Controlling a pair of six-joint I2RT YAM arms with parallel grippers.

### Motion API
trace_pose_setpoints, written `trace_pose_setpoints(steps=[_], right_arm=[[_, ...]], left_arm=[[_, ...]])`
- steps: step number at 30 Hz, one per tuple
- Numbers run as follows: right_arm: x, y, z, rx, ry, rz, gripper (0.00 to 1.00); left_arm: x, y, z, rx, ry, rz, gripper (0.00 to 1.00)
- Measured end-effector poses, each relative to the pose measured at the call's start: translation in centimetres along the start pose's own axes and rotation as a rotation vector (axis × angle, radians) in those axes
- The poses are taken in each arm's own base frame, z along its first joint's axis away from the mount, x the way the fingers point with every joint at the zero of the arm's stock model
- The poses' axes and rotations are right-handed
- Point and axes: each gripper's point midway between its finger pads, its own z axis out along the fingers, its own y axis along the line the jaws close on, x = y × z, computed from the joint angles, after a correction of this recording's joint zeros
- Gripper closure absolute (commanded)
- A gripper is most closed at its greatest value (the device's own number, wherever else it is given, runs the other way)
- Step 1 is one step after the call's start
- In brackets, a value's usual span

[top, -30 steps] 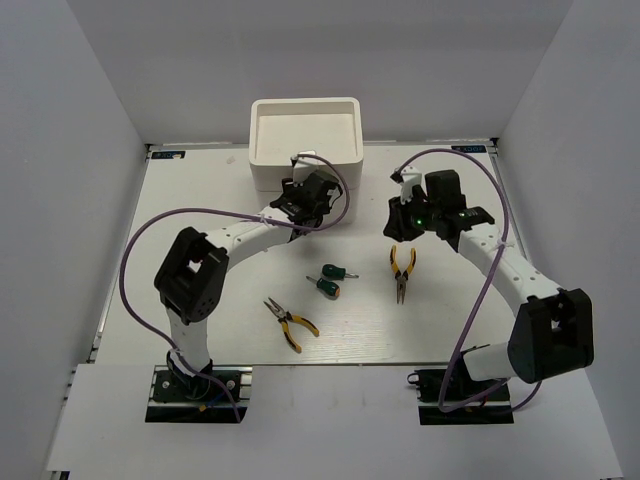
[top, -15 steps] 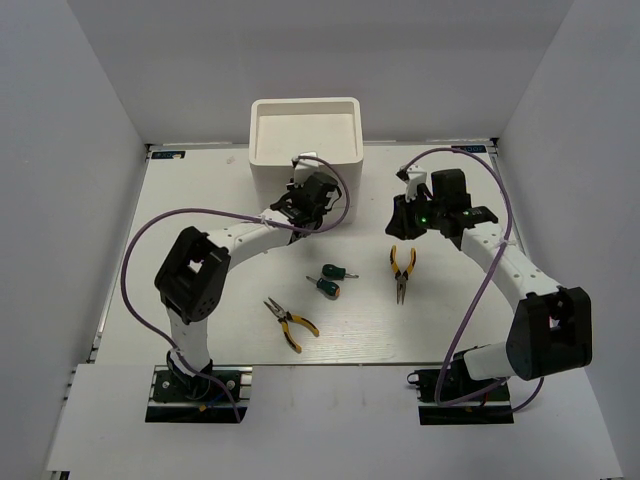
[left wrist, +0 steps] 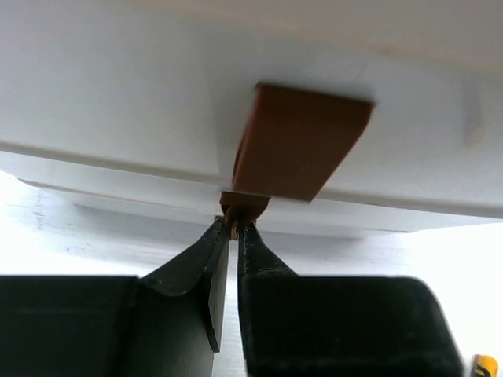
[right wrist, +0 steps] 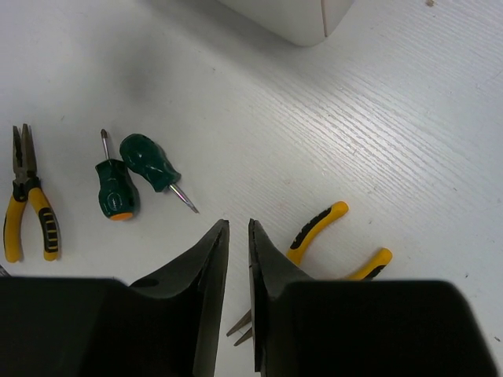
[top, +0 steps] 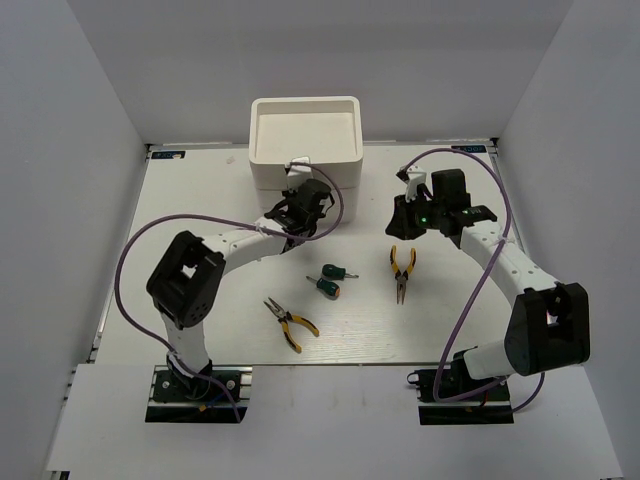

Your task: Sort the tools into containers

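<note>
The white organizer (top: 268, 172) stands at the back middle, its tray top empty. My left gripper (top: 301, 200) is at its front, shut on a small brown drawer handle (left wrist: 244, 206); a second brown handle (left wrist: 302, 145) shows above it. My right gripper (top: 402, 220) hovers empty above the table, jaws nearly together, with yellow-handled pliers (right wrist: 334, 239) just in front of it (right wrist: 237, 228). Two stubby green screwdrivers (top: 330, 278) lie mid-table and also show in the right wrist view (right wrist: 130, 179). The other pliers (top: 291, 324) lie near the front. The thin long screwdrivers are out of view.
White walls close in the table on the left, right and back. A purple cable loops off each arm. The organizer's corner (right wrist: 302, 20) shows at the top of the right wrist view.
My left gripper has stayed nearly in place at the organizer's front. My right gripper moved a little, then held still.
</note>
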Motion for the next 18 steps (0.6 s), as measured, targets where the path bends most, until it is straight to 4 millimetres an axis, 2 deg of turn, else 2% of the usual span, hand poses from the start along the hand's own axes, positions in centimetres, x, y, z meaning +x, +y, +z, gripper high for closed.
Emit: trace_pose_setpoints(steps=[5,10,18], right_arm=[[0.0,0.1,0.0,-0.010,-0.002,-0.011,0.78],[0.0,0.2,0.0,-0.018,-0.002,-0.021,0.76],[0.2,0.4,0.3,-0.040,0.004,-0.031,0.76]], left_arm=[[0.4,0.2,-1.1,0.045,0.006,-0.018,1.00],[1.0,0.8,-3.1,0.090,0.025,-0.018,1.00],[7.6,2.3,-5.5,0.120,0.196,0.099,1.00]])
